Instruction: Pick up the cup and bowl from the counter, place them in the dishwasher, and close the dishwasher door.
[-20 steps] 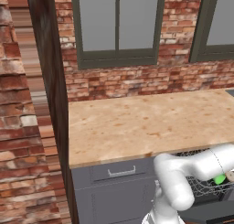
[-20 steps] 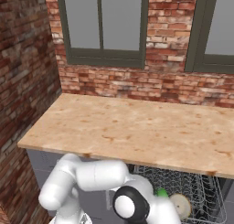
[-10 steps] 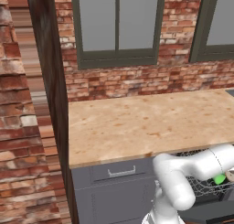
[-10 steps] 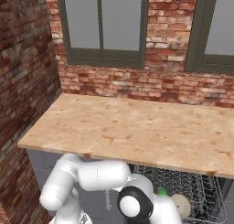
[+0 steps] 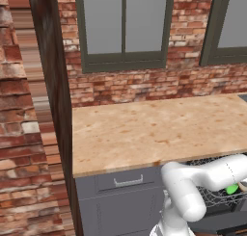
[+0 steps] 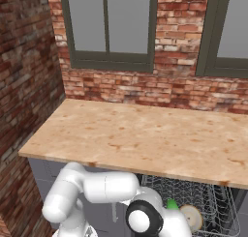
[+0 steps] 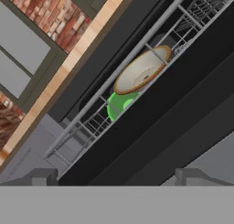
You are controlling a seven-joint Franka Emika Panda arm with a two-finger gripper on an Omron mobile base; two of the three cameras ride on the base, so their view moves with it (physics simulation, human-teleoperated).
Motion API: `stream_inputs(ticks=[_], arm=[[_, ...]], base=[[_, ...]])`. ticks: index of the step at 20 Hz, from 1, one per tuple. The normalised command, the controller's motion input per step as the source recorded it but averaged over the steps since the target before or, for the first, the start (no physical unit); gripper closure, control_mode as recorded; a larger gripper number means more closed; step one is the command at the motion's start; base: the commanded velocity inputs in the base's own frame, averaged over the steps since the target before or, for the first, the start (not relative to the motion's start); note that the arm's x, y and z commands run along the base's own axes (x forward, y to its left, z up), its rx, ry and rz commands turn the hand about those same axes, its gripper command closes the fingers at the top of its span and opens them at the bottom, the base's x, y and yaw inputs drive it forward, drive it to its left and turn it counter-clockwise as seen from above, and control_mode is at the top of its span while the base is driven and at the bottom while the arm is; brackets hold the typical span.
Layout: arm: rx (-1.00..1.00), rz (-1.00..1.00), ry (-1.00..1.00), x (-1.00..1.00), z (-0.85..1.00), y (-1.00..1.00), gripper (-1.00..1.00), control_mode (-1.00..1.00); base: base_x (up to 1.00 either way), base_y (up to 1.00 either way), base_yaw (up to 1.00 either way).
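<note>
The green cup lies in the dishwasher's wire rack, and the pale bowl leans on edge right beside it. From the right base view the cup and bowl sit in the pulled-out rack under the tan counter. In the left base view the cup peeks out past my forearm. My gripper is open and holds nothing, low in front of the rack. The dark dishwasher door runs as a slanted band between my fingers and the rack.
A grey drawer with a silver handle sits under the counter, left of the dishwasher. A dark post and a brick wall close off the left side. Brick wall with windows backs the counter.
My arm has sunk a little in front of the rack. The cup and bowl have stayed where they lie.
</note>
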Motion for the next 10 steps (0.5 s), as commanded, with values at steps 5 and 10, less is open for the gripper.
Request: stream_inputs(ticks=[5, 10], arm=[[-0.13, 0.00, -0.08, 1.00, -0.07, 0.09, -1.00, -1.00], [-0.10, 0.00, -0.04, 1.00, -0.06, 0.15, -1.00, -1.00]], base=[[0.00, 0.00, 0.00], [0.00, 0.00, 0.00]])
